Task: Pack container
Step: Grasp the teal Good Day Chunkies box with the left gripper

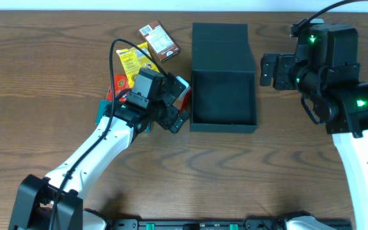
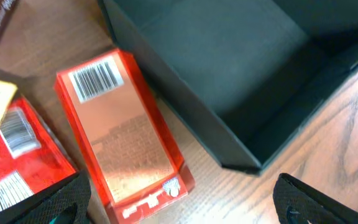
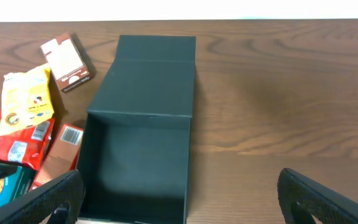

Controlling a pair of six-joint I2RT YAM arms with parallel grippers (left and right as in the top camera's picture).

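Observation:
The container (image 1: 223,96) is a matte black box standing open in the middle of the table, its inside bare and its flap lid (image 1: 219,43) laid back away from me. An orange-red snack box (image 2: 123,134) with a barcode lies along its left wall. My left gripper (image 1: 179,102) hovers open over that box; in the left wrist view the gripper (image 2: 185,208) straddles the box's near end without touching it. My right gripper (image 1: 264,70) stands open just right of the container, holding nothing; from the right wrist the container (image 3: 138,155) lies ahead and below.
Left of the container lie a brown package (image 1: 158,39), a yellow bag (image 1: 133,61), a red packet (image 1: 115,86) and a teal box (image 1: 103,113) partly under my left arm. Bare wood lies right of the container (image 3: 278,93).

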